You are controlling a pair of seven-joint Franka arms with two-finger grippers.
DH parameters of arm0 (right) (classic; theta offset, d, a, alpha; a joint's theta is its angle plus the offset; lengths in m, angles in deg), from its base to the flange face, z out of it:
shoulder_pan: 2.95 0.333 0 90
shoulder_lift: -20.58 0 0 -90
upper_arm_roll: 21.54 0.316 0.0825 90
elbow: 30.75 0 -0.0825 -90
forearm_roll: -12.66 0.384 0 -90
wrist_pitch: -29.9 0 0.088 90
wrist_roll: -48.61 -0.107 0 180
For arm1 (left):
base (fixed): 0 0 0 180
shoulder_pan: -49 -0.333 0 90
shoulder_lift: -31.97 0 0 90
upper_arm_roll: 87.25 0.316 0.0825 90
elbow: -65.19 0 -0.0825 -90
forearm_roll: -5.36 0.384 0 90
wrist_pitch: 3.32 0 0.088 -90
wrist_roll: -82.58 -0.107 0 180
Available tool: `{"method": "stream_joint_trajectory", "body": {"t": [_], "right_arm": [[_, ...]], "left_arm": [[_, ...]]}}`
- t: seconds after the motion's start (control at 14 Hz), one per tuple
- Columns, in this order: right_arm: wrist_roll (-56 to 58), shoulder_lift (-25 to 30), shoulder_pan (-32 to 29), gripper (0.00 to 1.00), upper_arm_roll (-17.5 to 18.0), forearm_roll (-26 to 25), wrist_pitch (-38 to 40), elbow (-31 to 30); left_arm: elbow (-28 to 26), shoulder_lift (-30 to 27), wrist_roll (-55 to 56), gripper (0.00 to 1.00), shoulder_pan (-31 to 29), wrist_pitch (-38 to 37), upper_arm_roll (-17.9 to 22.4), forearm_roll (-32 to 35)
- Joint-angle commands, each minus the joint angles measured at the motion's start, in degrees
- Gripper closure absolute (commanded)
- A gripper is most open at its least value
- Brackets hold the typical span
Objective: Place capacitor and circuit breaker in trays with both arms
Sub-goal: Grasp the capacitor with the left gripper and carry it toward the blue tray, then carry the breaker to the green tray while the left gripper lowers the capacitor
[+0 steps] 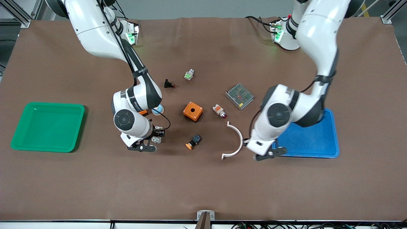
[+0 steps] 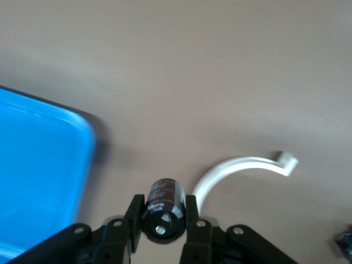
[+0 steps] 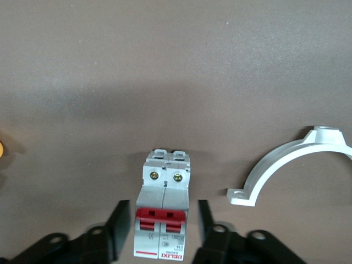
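Note:
The circuit breaker (image 3: 163, 214), a white-grey block with red levers, lies on the brown table between the spread fingers of my right gripper (image 3: 162, 234), with a gap on each side. In the front view it (image 1: 155, 139) shows beside my right gripper (image 1: 152, 143), between the green tray and the orange-capped button. My left gripper (image 2: 164, 220) is shut on the capacitor (image 2: 163, 206), a black cylinder with two small silvery terminals on its black end face. It holds the capacitor above the table between the blue tray's corner and the white clamp. In the front view my left gripper (image 1: 270, 153) hides the capacitor.
A green tray (image 1: 47, 127) lies at the right arm's end and a blue tray (image 1: 318, 143) at the left arm's end. A white curved clamp (image 1: 235, 143), an orange box (image 1: 193, 111), an orange-capped button (image 1: 193, 142), a white-orange part (image 1: 219, 110) and a metal unit (image 1: 239, 96) lie mid-table.

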Motion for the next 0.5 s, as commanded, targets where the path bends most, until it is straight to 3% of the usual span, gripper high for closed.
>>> {"method": "stream_joint_trajectory", "body": {"t": [0.0,0.14,0.43], "right_arm": [[-0.58,0.41,0.25,0.71,-0.16,0.72,-0.22,-0.57],[-0.58,1.02,0.16,0.76,-0.16,0.72,0.83,-0.57],[0.21,6.1,-1.59,0.76,-0.68,0.63,9.69,0.4]], "left_arm": [[-9.76,-8.08,-4.3,0.99,-5.25,-0.37,-0.41,0.95],[-15.03,-11.25,-8.16,0.99,-9.56,-0.37,-0.41,0.95],[-23.47,-12.67,-10.54,0.99,-16.77,2.7,-0.58,1.3]]}}
